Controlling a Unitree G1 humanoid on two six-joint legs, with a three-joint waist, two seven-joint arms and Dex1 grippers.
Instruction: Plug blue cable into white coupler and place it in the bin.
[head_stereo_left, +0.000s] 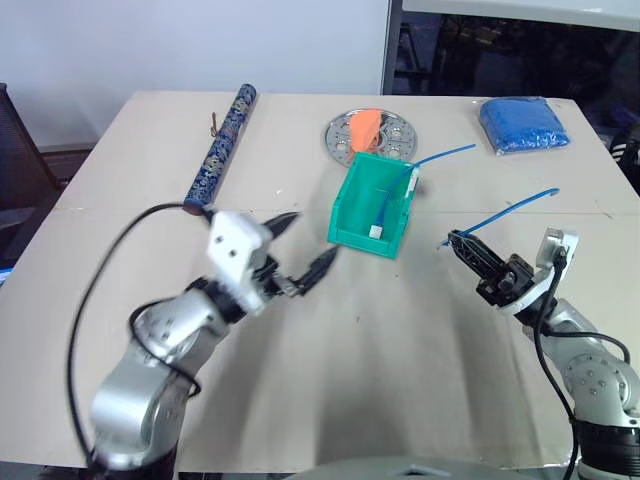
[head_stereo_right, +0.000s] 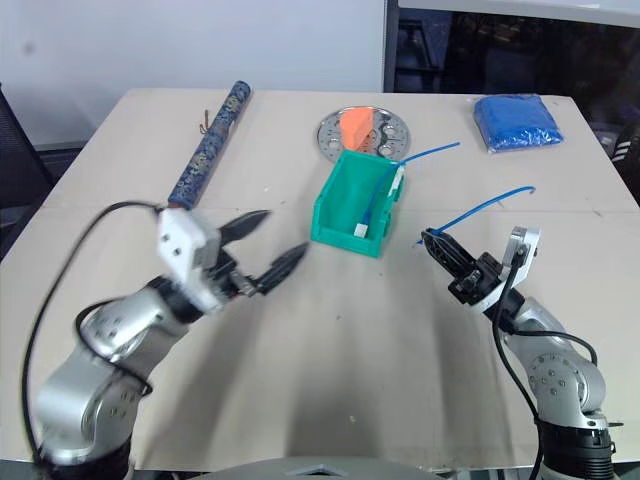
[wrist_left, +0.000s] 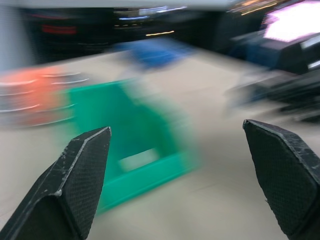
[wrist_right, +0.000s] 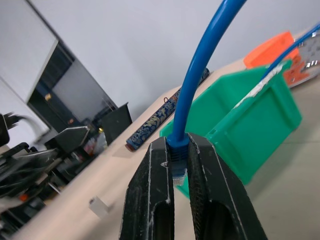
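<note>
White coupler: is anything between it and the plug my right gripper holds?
Nothing visible. In the right wrist view the white coupler lies on bare table ahead of the right gripper, which is shut on the blue cable near its plug. The open left gripper hovers beyond it; the bin stands aside.

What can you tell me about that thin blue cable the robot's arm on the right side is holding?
The blue cable is a thin, glossy, bright-blue cord. The right end effector is shut on it just behind its small clear plug, which sits between the black fingers. From there the cord arches up and away over the table, beside the green bin, without touching it.
</note>
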